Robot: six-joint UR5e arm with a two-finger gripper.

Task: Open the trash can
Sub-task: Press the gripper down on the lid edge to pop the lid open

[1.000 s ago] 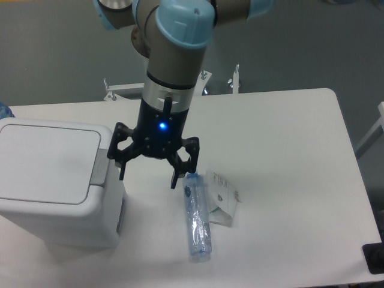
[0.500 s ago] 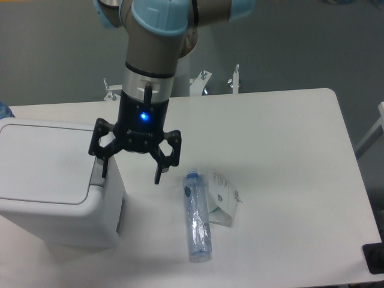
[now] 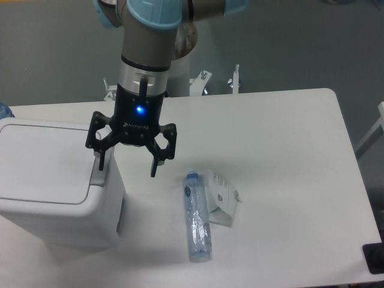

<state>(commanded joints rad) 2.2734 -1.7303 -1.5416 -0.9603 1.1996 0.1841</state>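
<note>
white tabletop (image 3: 288,156) under grey floor: trash can (image 3: 51,186) at left edge, lid flat and shut; hand (image 3: 127,170), fingers spread apart and empty, poised over its grey push-strip (image 3: 98,174), apparently to press it; plastic bottle (image 3: 197,219) and packet (image 3: 222,201) lying aside, unused.

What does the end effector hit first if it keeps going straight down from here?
Probably the grey push-strip on the trash can: the open end effector has one fingertip over it. Height is unclear.

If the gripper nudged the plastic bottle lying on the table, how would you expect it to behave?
The plastic bottle lies on its side, so it would probably roll. It looks clear and empty, hence likely light, and its crinkled wall suggests it dents easily.
</note>
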